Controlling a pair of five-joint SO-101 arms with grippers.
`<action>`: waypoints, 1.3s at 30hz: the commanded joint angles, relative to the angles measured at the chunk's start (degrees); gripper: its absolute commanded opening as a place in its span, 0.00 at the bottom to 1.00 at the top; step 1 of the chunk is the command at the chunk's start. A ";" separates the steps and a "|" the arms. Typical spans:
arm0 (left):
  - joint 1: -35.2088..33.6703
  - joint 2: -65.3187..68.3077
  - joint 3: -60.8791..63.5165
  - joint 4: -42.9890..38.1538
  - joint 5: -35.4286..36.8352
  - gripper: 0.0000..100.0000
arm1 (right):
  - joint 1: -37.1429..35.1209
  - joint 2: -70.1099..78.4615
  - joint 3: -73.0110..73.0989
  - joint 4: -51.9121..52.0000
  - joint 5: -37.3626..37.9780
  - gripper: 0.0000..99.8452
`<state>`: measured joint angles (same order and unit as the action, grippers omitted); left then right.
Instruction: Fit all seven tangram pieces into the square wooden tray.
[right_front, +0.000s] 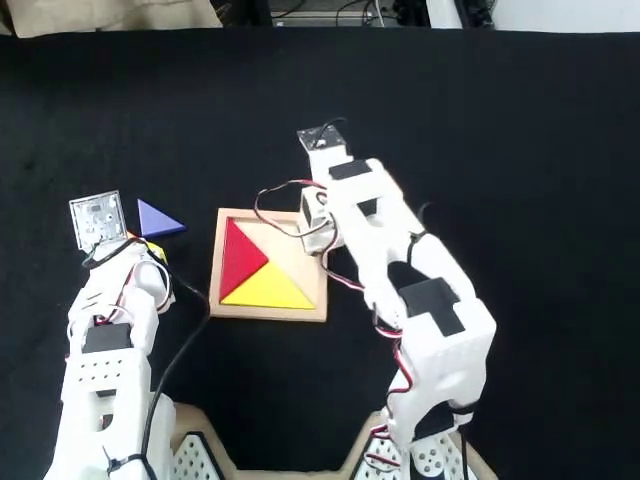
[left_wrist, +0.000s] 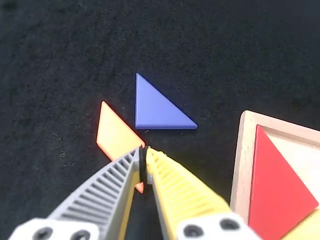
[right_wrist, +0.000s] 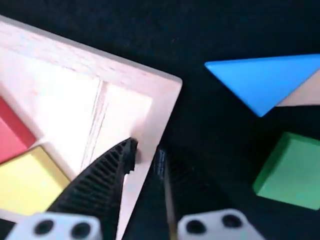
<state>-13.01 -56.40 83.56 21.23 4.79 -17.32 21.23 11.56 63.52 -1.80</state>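
Tangram piece most likely next in line is the orange parallelogram (left_wrist: 114, 131), which lies flat on the black cloth (left_wrist: 50, 50) just beside the violet-blue triangle (left_wrist: 157, 107) and a little apart from the square wooden tray (right_front: 268, 312). Expect it to be light, stiff and smooth-faced. It is a thin slab that gives you nothing to hold from above, and it will likely skate on the cloth if you push it. Take it across its narrow width, one finger on each long edge, low enough to catch the sides. Your left claw (left_wrist: 144, 150) has its fingers pressed together, tips over the near corner of that parallelogram. A sliver of orange shows between them, but from this angle you can't be sure they pinch the piece rather than just rest on it. You'd need to spread them before any proper grasp. The tray already holds the red triangle (right_front: 240, 255) and the yellow triangle (right_front: 268, 290), edge to edge. Your right claw (right_wrist: 145, 152) is barely parted and carries nothing, with one tip over the tray's rim near a corner and the other just off its outer edge. A blue triangle (right_wrist: 260, 80) and a green square (right_wrist: 292, 172) wait on the cloth beyond that corner.
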 joint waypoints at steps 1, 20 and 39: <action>0.57 -1.14 -0.40 -0.88 -0.18 0.04 | 3.78 0.04 -1.89 0.26 3.34 0.01; -7.08 6.15 -34.15 35.34 -13.36 0.20 | 1.85 -2.86 -4.35 5.98 4.75 0.10; -9.98 65.85 -80.04 52.13 -41.32 0.19 | 4.22 -9.89 1.80 2.64 5.36 0.10</action>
<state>-20.48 -2.95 12.53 73.36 -36.09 -15.12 14.64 13.85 66.95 2.86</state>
